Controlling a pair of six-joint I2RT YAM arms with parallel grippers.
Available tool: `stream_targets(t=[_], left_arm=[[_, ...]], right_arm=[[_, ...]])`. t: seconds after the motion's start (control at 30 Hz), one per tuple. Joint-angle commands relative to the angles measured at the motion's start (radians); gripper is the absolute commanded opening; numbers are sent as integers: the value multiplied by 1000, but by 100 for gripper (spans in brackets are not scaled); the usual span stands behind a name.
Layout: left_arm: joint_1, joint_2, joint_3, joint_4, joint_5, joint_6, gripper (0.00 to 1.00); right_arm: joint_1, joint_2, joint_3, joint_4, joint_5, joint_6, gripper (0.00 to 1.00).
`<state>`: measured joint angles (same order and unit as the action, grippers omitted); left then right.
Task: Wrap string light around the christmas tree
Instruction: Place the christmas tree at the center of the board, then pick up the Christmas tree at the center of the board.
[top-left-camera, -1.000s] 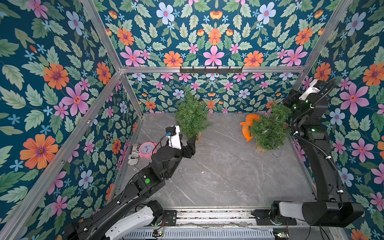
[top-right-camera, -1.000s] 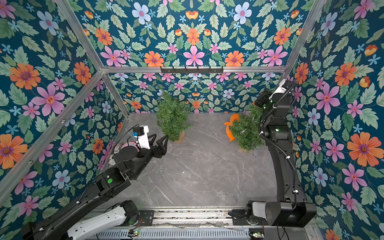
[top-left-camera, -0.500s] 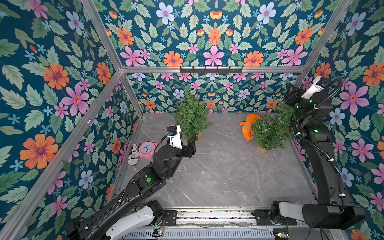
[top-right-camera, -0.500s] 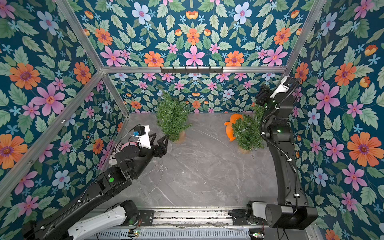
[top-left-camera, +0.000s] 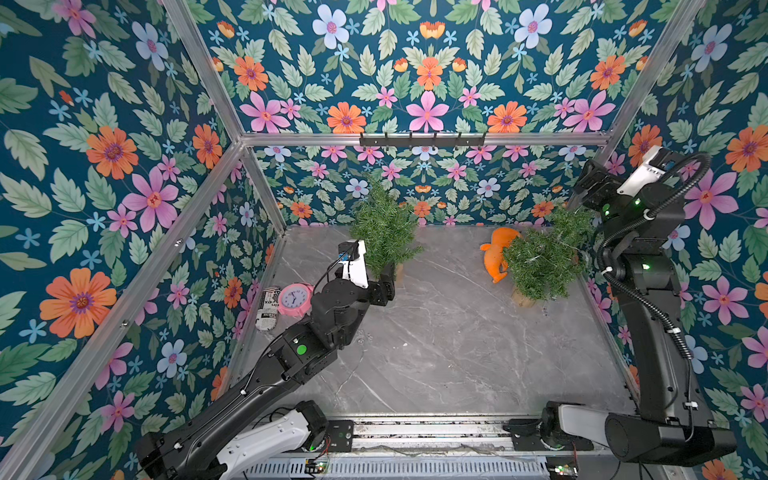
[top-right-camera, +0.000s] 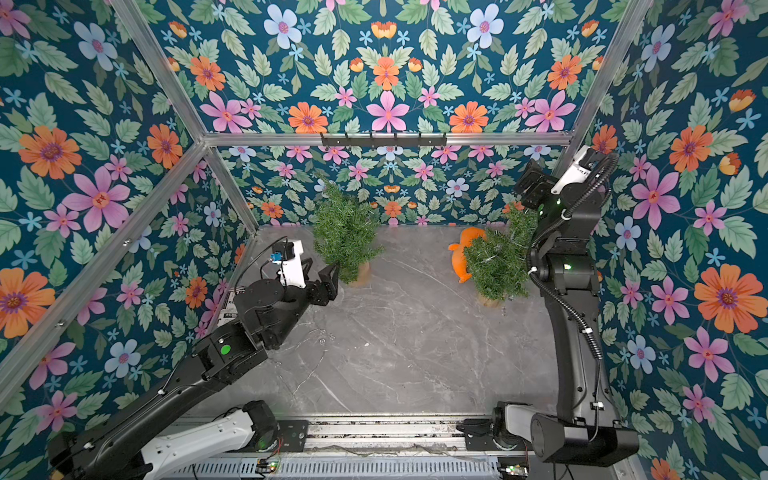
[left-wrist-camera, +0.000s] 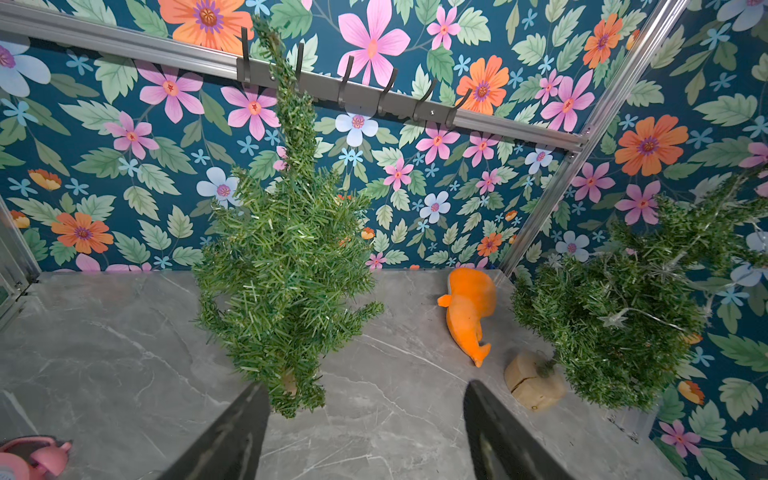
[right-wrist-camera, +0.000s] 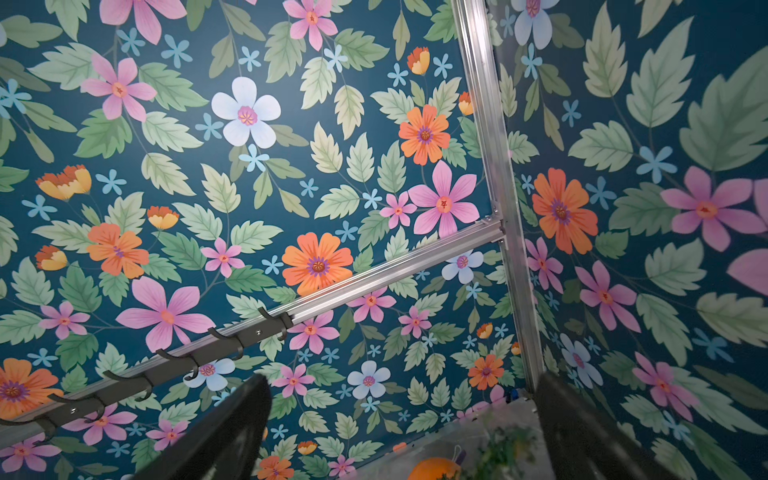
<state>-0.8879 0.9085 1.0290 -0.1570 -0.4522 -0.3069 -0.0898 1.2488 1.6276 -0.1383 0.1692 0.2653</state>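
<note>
String light: a thin clear wire with small star-shaped bulbs (left-wrist-camera: 615, 320), wound over the branches of the green bristly artificial christmas tree on a pale wooden block (top-left-camera: 544, 262). The tree stands at the right rear of the grey marble counter (top-left-camera: 436, 353), just beside the right wall.
Long axis: the wired tree's trunk runs roughly vertical, block down and tip up. It seems to lean a little toward the right wall, though the wide lens may account for that. The visible strands cross the trunk line rather than follow it.
Right claw (right-wrist-camera: 403, 378): spread wide with nothing between the fingers, raised above the wired tree's tip and aimed at the back wall.
Left claw (left-wrist-camera: 365, 386): spread and empty, raised level with the upper part of the second, bare green tree (top-left-camera: 384, 228), touching neither tree.
Why so: the height probably keeps the right claw clear of the branches and wire. Judging by the loops, most of the wrapping looks done.
Others: an orange plush toy (top-left-camera: 496, 253) lies just beside the wired tree. A pink round alarm clock (top-left-camera: 295, 300) sits by the left wall.
</note>
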Motion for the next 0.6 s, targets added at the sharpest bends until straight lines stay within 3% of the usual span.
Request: stream_targets(t=[0.0, 0.2, 0.3, 0.43, 0.57], left_arm=[[1, 0, 17, -24, -37, 17, 77], [1, -4, 15, -24, -74, 38, 78], [0, -4, 15, -21, -88, 60, 79], [0, 51, 95, -90, -96, 123, 79], [1, 168, 288, -196, -99, 194, 81]], right_arm=[[-4, -21, 47, -69, 18, -39, 100], [-4, -53, 156, -205, -98, -9, 100], [-5, -82, 158, -216, -246, 43, 99], [24, -137, 60, -106, -503, 105, 97], [184, -208, -93, -24, -584, -6, 97]])
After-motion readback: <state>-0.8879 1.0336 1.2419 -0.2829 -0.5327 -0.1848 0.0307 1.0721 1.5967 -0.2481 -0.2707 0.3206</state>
